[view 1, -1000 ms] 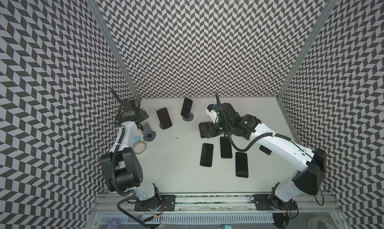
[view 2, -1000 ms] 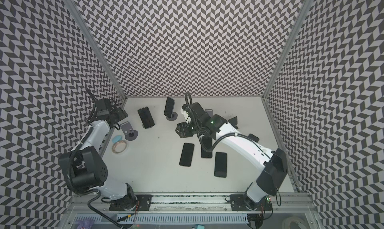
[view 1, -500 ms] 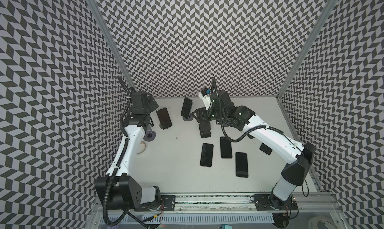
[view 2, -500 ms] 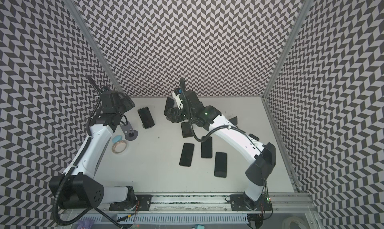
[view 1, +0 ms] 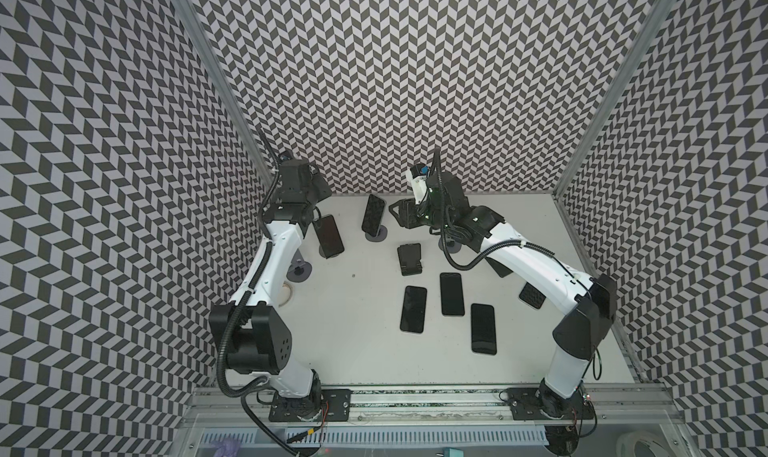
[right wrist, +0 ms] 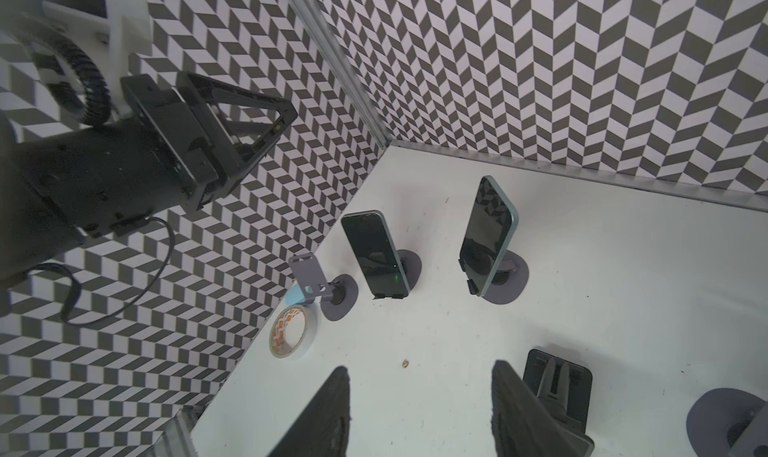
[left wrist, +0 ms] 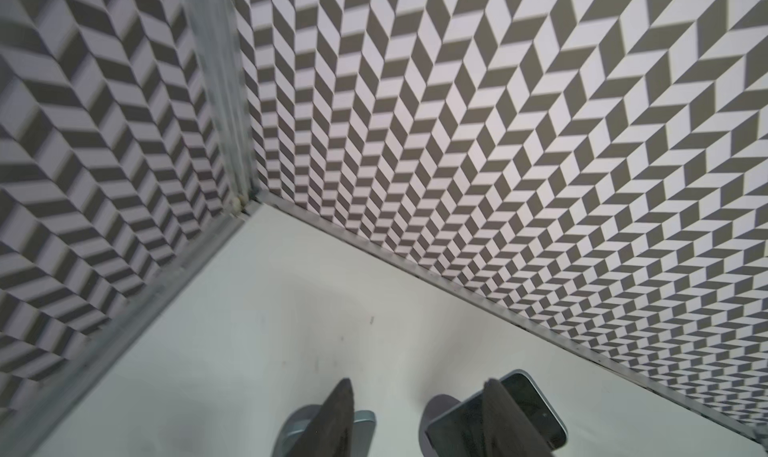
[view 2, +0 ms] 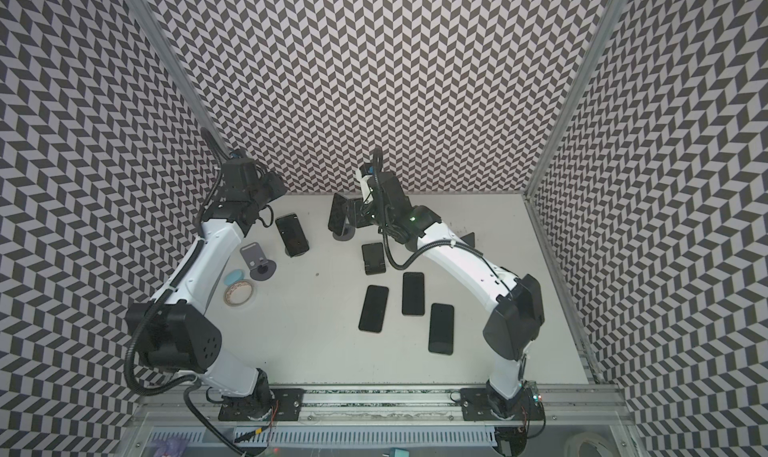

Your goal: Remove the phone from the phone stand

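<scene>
Both arms swung far: left gripper [left wrist: 419, 386] by left phone [left wrist: 534, 407], right gripper [right wrist: 420, 367] by centre phone [right wrist: 486, 234], jaws parted, empty. Pinch phone's long edges; lift off stand [right wrist: 515, 285].

Left arm [view 1: 270, 259] stretched out, left gripper [left wrist: 419, 382] pushed further into the back corner, right gripper [right wrist: 419, 367] swung back (now beside the standing phone [view 1: 372, 215]).

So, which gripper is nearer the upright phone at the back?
Right. The right gripper is close beside that phone; the left gripper hovers at the other propped phone, farther off.
</scene>
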### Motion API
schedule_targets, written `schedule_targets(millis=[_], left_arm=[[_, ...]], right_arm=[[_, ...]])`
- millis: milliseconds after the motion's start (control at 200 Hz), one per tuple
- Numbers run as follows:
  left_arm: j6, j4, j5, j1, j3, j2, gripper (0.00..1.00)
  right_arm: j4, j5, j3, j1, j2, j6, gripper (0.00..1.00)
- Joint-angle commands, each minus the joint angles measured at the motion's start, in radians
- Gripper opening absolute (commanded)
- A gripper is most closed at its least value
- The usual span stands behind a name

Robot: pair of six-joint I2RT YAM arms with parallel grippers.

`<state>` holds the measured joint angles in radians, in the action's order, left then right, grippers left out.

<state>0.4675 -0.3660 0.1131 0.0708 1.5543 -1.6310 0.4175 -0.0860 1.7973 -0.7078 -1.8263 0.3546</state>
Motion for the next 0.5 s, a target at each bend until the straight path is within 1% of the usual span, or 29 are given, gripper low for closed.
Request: schedule_targets(millis=[0, 125, 235, 406, 496], left_arm=[[0.046, 0.031, -0.046, 0.040, 0.058, -0.087, 0.44], [0.052, -0.016, -0.060, 0.063, 0.162, -0.222, 0.42], [0.054, -0.024, -0.078, 0.061, 0.227, -0.308, 0.41], [-0.022, -0.036, -0.114, 0.051, 0.346, -0.416, 0.42], [-0.063, -0.039, -0.168, 0.032, 0.388, -0.457, 0.42]], right_arm=[[-0.079, -0.030, 0.012, 0.025, -0.054, 0.052, 0.50], [-0.089, -0.047, 0.070, 0.038, -0.131, 0.070, 0.49], [-0.071, -0.067, 0.157, 0.044, -0.205, 0.069, 0.49], [-0.106, -0.085, 0.225, 0.060, -0.285, 0.085, 0.49], [-0.121, -0.118, 0.259, 0.074, -0.319, 0.108, 0.49]])
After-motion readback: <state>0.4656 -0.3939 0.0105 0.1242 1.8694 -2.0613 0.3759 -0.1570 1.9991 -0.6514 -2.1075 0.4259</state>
